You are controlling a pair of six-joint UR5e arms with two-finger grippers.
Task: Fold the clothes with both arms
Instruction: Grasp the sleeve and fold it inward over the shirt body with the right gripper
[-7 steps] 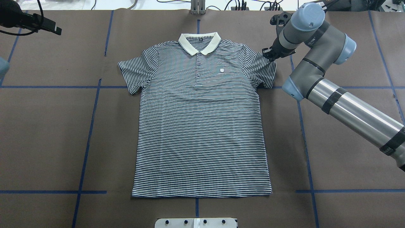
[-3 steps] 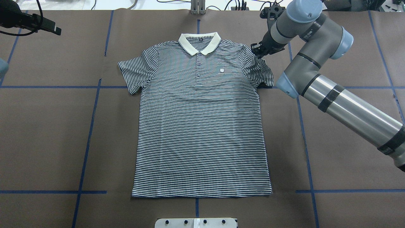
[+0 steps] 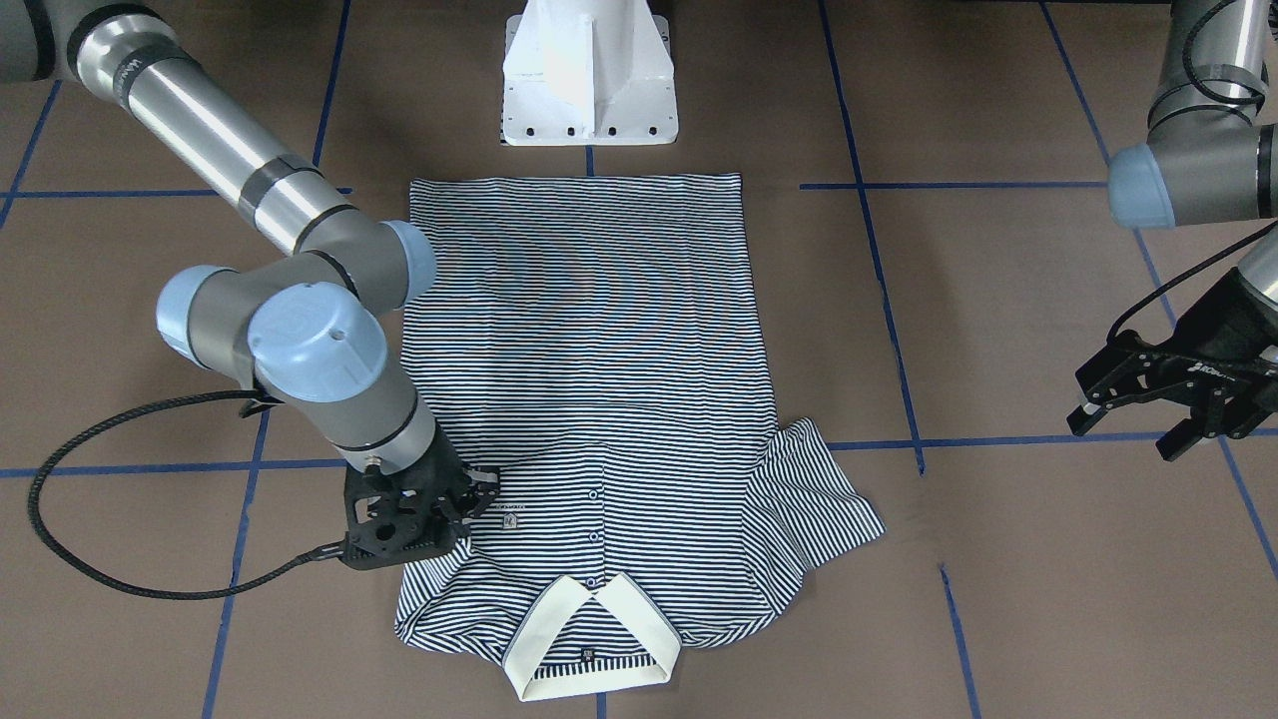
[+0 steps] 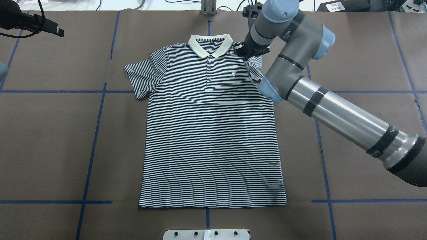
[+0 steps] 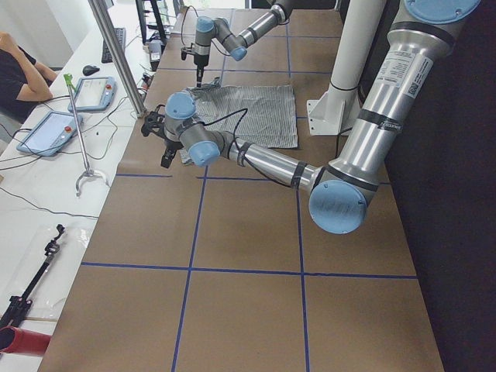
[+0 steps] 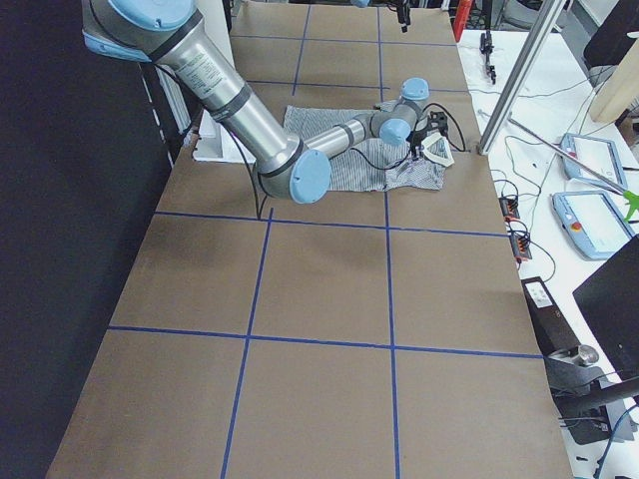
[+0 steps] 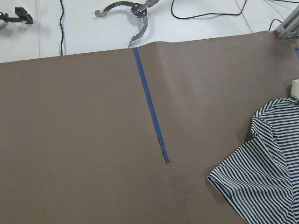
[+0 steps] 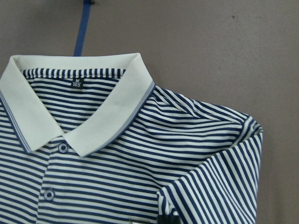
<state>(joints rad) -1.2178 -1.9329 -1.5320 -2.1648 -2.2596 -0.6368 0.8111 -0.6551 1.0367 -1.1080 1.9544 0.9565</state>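
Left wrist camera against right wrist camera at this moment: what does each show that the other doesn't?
Only the left wrist view: a metal claw tool on the white surface beyond the table cover, and the polo shirt with one flat sleeve. Only the right wrist view: the cream collar in full, its size label, two buttons, and the other sleeve doubled onto the chest, the right end effector a dark tip at the bottom edge. Both: striped fabric, brown table cover, blue tape.

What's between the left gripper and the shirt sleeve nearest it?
Only bare brown table cover crossed by blue tape lines. The front-facing view shows the open left gripper well apart from that sleeve of the shirt.
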